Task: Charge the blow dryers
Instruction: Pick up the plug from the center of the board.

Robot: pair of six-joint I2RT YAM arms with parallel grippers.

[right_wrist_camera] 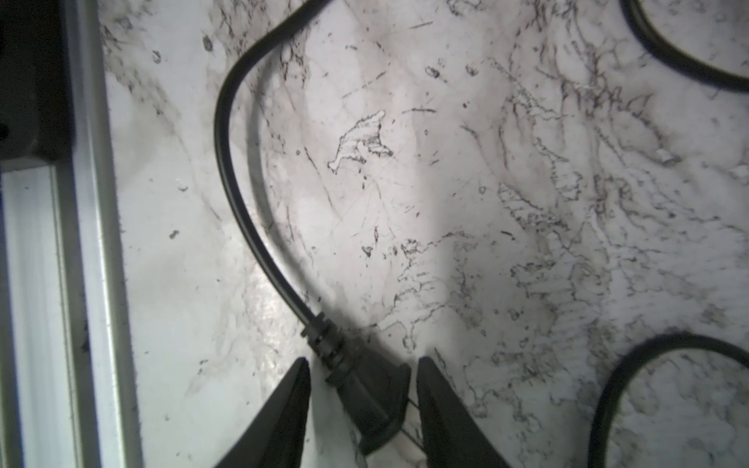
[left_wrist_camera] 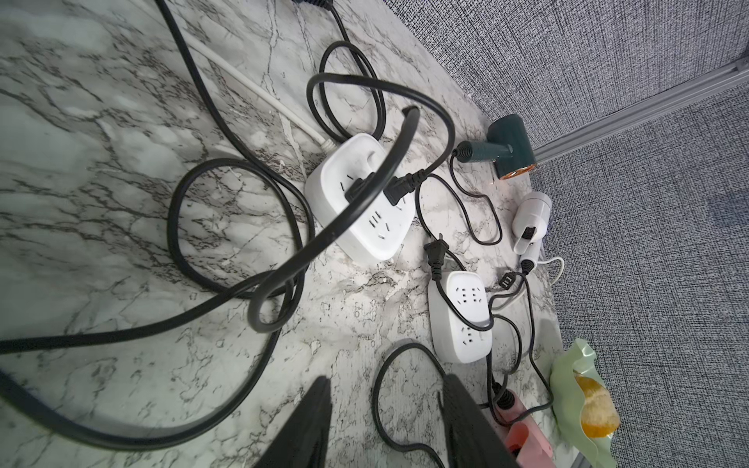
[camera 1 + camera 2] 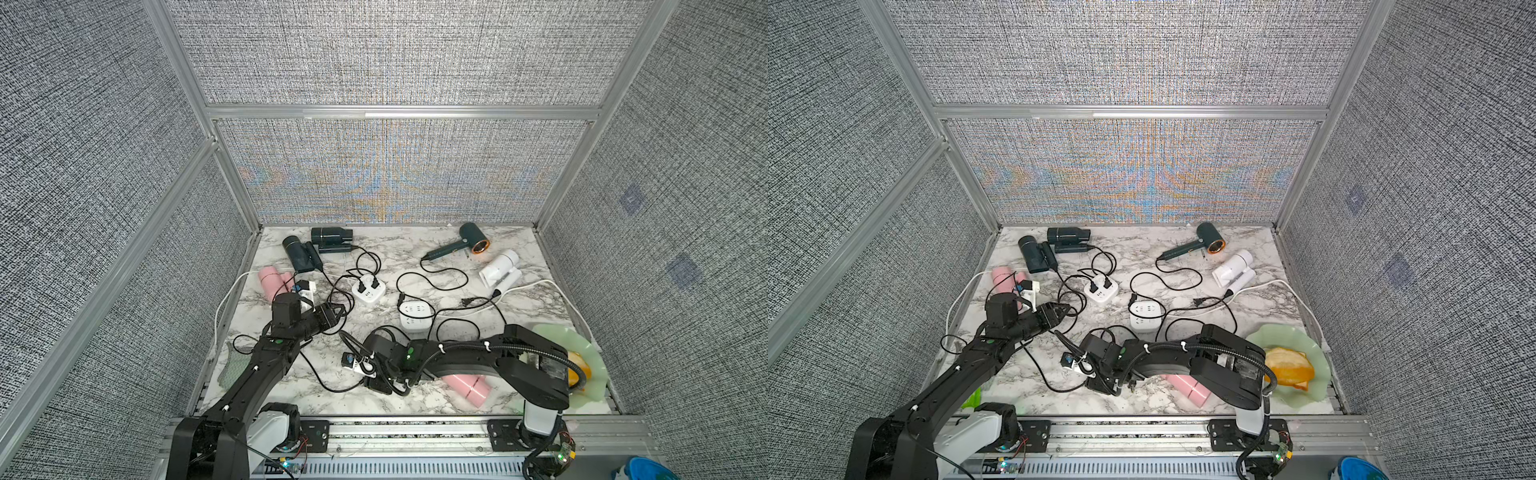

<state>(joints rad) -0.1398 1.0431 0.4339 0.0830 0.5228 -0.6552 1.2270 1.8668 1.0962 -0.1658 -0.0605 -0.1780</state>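
Two dark blow dryers point(image 3: 330, 237) point(image 3: 297, 253) lie at the back left, with a pink one point(image 3: 272, 280) in front of them. A copper-ringed dark dryer point(image 3: 473, 239) and a white dryer point(image 3: 500, 268) lie at the back right. Another pink dryer point(image 3: 465, 386) is partly hidden under my right arm. My right gripper point(image 1: 363, 360) points down at the table, its jaws open on either side of a black plug point(image 1: 360, 389) that lies flat. My left gripper point(image 2: 387, 381) is open and empty, low over loose black cords point(image 2: 227, 291).
One white socket block point(image 3: 368, 289) holds two black plugs. A second socket block point(image 3: 415, 316) sits nearer the front, with loose plugs beside it. A green wavy plate point(image 3: 582, 365) with orange food stands at the front right. Fabric walls enclose the marble table point(image 3: 415, 257).
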